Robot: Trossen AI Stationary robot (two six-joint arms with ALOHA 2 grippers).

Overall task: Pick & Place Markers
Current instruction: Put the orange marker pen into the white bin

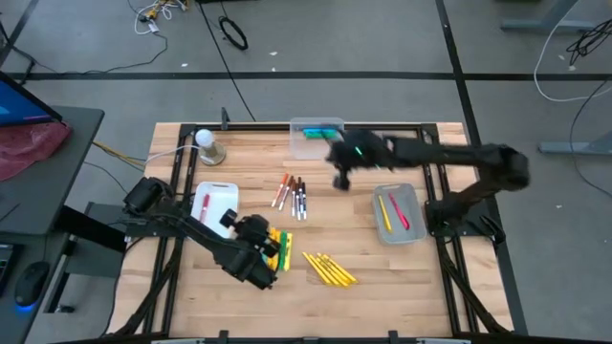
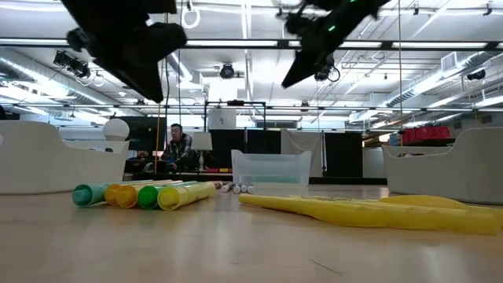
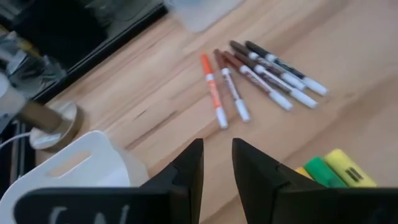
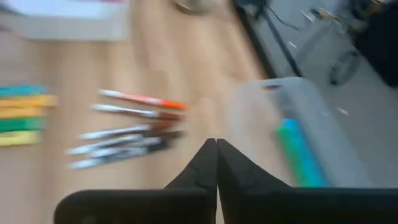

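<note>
Several thin white markers (image 1: 292,194) with red, brown and black caps lie side by side mid-table, also in the left wrist view (image 3: 261,74). Chunky yellow and green markers (image 1: 278,247) lie near my left gripper (image 1: 256,237), which hovers open above the table (image 3: 217,149) and holds nothing. Slim yellow markers (image 1: 330,269) lie toward the near edge. My right gripper (image 1: 341,180) hangs shut in the air (image 4: 216,148) between the thin markers (image 4: 127,127) and a clear bin (image 1: 316,136) holding a teal marker (image 4: 297,152).
A white tray (image 1: 215,205) with a red marker sits at the left. A grey tray (image 1: 397,212) at the right holds slim yellow and red markers. A round-based white-ball stand (image 1: 208,145) is at the far left corner. A person sits in the room behind (image 2: 179,149).
</note>
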